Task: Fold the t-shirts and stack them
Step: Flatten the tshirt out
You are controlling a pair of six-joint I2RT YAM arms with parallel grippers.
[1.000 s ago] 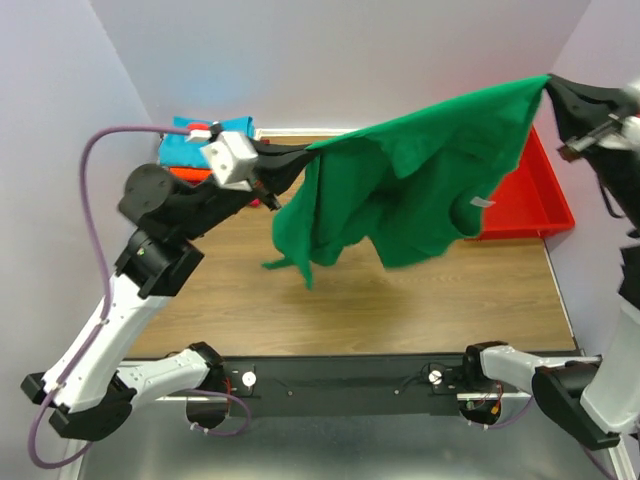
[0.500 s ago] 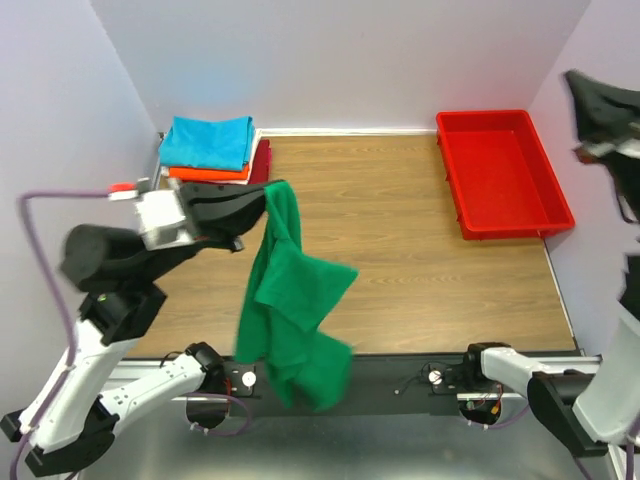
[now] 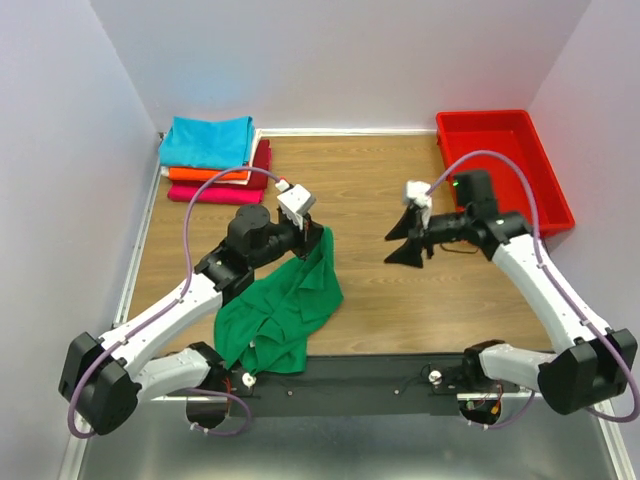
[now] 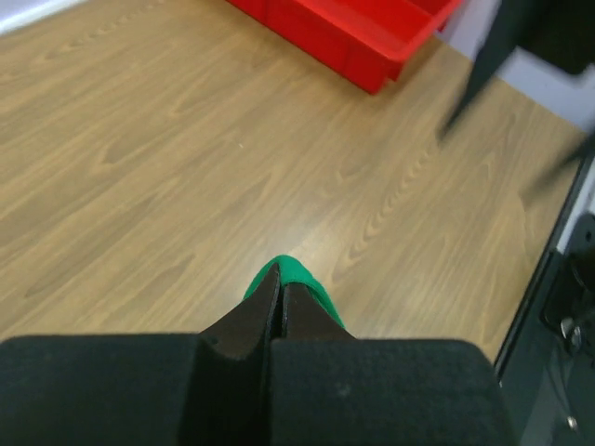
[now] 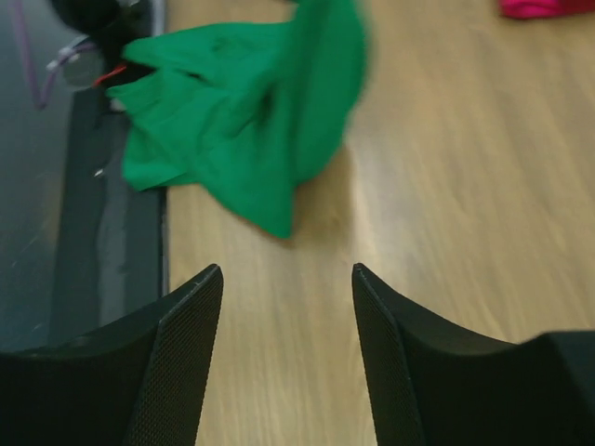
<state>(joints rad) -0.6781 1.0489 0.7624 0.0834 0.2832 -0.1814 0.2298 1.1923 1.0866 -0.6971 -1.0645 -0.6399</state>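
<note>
A wood-grain table [image 3: 400, 300] is enclosed by pale lilac walls [image 3: 340, 60] on three sides. Folded tees [image 3: 210, 150] are stacked at 10 o'clock and a red tray [image 3: 487, 114] is set at 2 o'clock. The green t-shirt [image 3: 285, 305] is heaped at 7 o'clock, draped over the near edge and pinched by the closed left gripper [image 4: 281, 275]. The right gripper [image 5: 286, 279] is spread wide and empty over bare central wood.

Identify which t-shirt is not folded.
The green t-shirt, crumpled at the near edge of the table and pinched in the left claw. The other t-shirts lie folded in a stack at the far-left corner.
</note>
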